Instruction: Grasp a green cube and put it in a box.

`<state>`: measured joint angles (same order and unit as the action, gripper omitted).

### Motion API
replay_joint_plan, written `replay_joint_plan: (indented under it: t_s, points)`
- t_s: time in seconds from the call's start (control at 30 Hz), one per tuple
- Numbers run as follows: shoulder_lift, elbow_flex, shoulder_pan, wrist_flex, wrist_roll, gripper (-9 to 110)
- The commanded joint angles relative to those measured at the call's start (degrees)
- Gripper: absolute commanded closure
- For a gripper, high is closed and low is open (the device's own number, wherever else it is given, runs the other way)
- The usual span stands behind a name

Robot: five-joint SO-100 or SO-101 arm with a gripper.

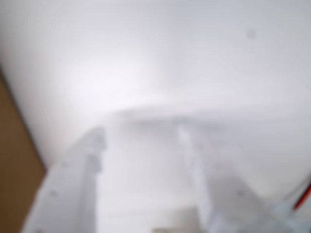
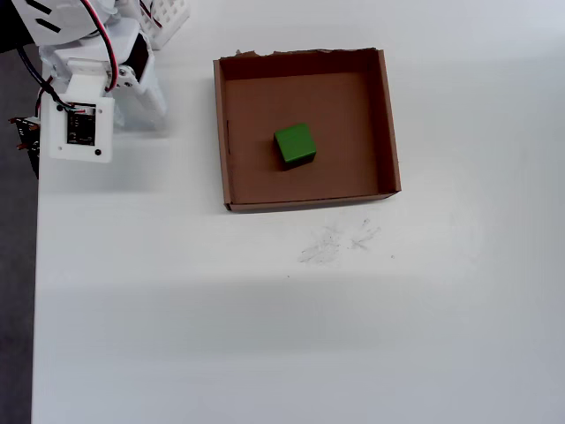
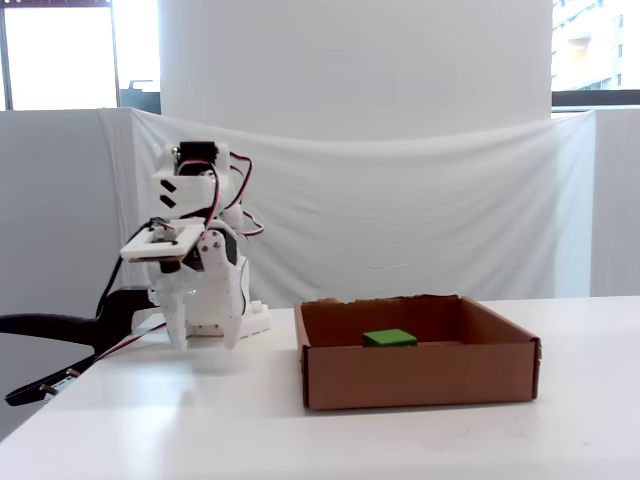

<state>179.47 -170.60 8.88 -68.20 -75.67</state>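
The green cube (image 2: 295,145) lies flat on the floor of the brown cardboard box (image 2: 219,132), near its middle. In the fixed view the cube (image 3: 390,338) shows just above the box's front wall (image 3: 415,375). The white arm is folded up at the table's far left. My gripper (image 3: 205,345) points down just above the table, well left of the box. Its fingers stand apart with nothing between them. The wrist view is blurred and shows the two white fingers of the gripper (image 1: 141,131) over bare white table. In the overhead view the gripper (image 2: 146,113) is mostly hidden under the arm.
The table's left edge (image 2: 35,265) runs just beside the arm. A circuit board (image 2: 78,124) and red wires hang on the arm. Faint scribbles (image 2: 335,240) mark the table in front of the box. A blurred brown strip (image 1: 12,160) shows at the wrist view's left edge.
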Motion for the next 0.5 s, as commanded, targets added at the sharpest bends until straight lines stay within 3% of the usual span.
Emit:
replay_joint_plan:
  t_s: [0.0,0.47]
  points:
    - [1.4,0.4,-0.8,-1.2,-1.0,81]
    - [2.8,0.4,-0.4,-3.0,1.7,83]
